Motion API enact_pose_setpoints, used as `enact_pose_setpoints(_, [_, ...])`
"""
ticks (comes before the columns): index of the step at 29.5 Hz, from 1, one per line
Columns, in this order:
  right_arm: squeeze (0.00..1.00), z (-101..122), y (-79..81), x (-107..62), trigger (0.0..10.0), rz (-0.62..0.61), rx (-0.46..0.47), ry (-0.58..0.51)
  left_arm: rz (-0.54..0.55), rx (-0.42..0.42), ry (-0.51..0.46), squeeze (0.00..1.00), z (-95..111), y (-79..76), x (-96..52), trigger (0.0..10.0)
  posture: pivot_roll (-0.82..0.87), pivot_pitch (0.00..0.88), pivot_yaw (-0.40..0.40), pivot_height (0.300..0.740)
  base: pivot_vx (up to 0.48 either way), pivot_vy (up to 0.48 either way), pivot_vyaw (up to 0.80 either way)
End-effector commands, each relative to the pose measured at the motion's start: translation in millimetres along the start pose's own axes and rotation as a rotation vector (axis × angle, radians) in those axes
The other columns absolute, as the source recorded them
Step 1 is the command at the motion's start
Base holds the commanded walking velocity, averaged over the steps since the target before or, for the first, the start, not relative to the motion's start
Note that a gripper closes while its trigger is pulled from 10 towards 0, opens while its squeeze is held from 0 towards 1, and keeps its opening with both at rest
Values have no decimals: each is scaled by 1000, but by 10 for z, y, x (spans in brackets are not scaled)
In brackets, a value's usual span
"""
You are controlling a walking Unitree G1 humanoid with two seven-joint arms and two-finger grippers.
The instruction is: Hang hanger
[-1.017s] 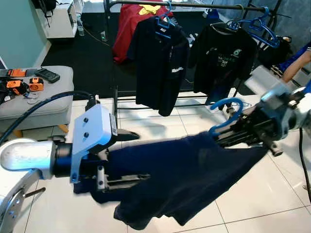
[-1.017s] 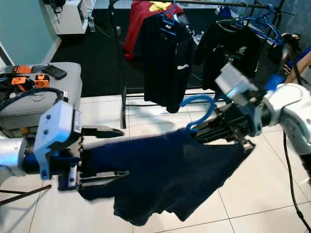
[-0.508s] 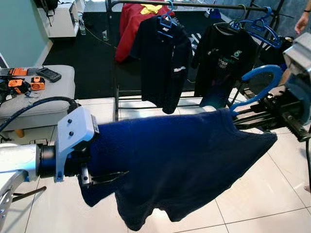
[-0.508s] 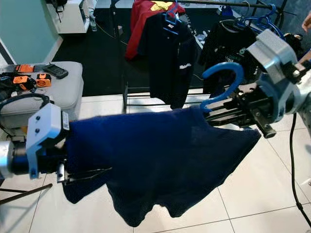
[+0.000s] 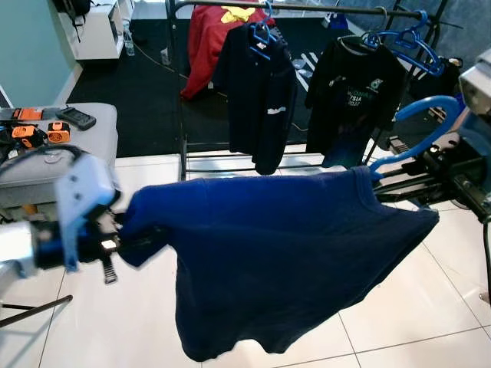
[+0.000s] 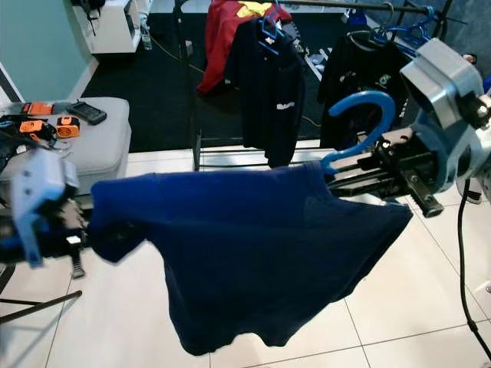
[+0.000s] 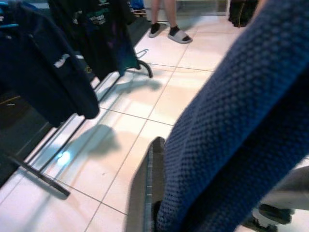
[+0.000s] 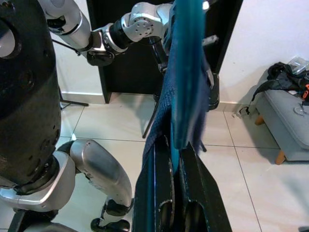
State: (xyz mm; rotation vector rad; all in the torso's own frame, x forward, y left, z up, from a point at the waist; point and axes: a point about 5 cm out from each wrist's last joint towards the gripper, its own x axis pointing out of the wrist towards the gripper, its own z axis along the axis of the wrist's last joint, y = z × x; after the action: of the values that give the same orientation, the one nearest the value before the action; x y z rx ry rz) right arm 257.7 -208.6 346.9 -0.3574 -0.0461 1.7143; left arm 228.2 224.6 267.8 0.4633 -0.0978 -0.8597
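A navy shirt [image 5: 284, 253] on a blue hanger [image 5: 430, 115] hangs stretched between my two grippers, above the tiled floor. My right gripper [image 5: 380, 178] is shut on the hanger just below its hook, at the shirt's collar; the right wrist view shows the fingers [image 8: 193, 193] clamped on the blue plastic. My left gripper [image 5: 132, 241], blurred, holds the shirt's far sleeve stretched out at the left. In the left wrist view the knitted cloth [image 7: 241, 121] covers all but one finger [image 7: 149, 193]. The clothes rack bar [image 5: 307, 8] runs across the back, beyond the shirt.
On the rack hang two dark shirts [image 5: 257, 84] and spare blue hangers [image 5: 414, 46]; a red garment lies draped behind it. A grey ottoman [image 5: 54, 157] with orange tools [image 5: 31, 134] stands at the left. A person's sandalled feet [image 7: 169, 29] stand beyond the rack.
My left arm has drawn back to the left, pulling the shirt out flat. My right gripper has risen with the hanger, so the hook now stands higher.
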Motion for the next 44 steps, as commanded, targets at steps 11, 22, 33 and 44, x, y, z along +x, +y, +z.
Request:
enact_pose_setpoints(11, [0,-22,104,-113,10000,-50,20,6,105,-11,20,0,-101,141,-256,0,-106,79,-30,740,0,0,0])
enact_pose_setpoints(22, [0,-209,183,-159,10000,-122,104,24,183,-46,8,0,-186,210,-423,0,-110,84,-36,740,0,0,0])
enact_pose_setpoints(33, [0,-349,230,-113,10000,-137,160,53,318,-98,32,0,-357,326,-540,0,-112,85,-41,740,0,0,0])
enact_pose_setpoints(44, [0,-544,273,3,10000,-135,229,76,555,-125,8,0,-421,542,-659,0,-114,90,-48,740,0,0,0])
